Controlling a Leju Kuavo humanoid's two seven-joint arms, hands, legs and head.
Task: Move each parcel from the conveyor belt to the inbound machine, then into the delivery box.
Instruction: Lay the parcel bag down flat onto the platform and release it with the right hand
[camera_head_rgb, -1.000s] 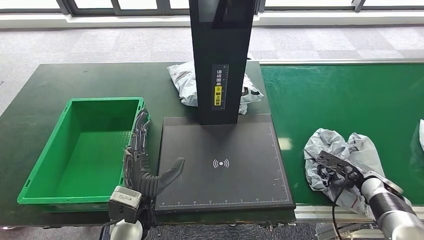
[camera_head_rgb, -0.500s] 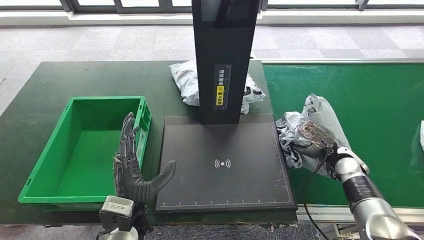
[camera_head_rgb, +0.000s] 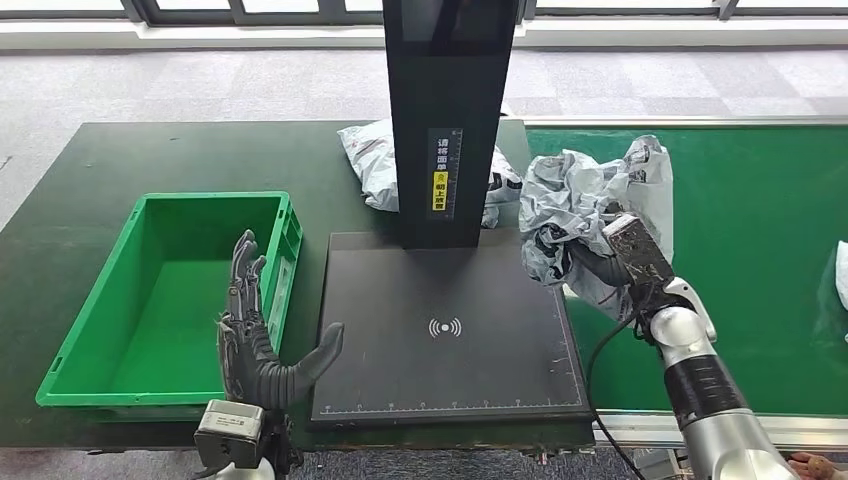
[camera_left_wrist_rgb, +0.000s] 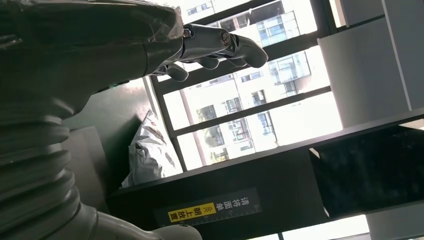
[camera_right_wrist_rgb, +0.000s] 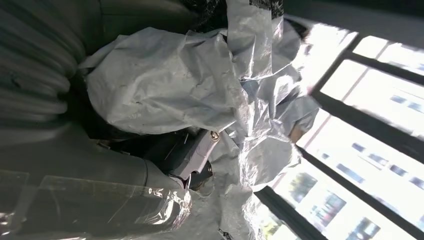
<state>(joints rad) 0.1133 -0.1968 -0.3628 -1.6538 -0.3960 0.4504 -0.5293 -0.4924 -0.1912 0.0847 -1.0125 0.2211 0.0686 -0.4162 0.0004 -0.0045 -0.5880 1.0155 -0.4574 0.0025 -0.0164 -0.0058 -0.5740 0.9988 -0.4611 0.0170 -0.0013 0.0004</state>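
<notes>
Parcel (camera_head_rgb: 585, 205), a crumpled grey plastic bag, is grasped by the right hand (camera_head_rgb: 610, 262) and is held above the far right corner of the black scanner plate (camera_head_rgb: 445, 330), at the edge of the green conveyor belt (camera_head_rgb: 740, 240). The left hand (camera_head_rgb: 262, 335) holds nothing, with fingers spread and upright, between the green delivery box (camera_head_rgb: 170, 290) and the plate. A second grey parcel (camera_head_rgb: 372, 165) lies on the table behind the black column (camera_head_rgb: 445, 120).
</notes>
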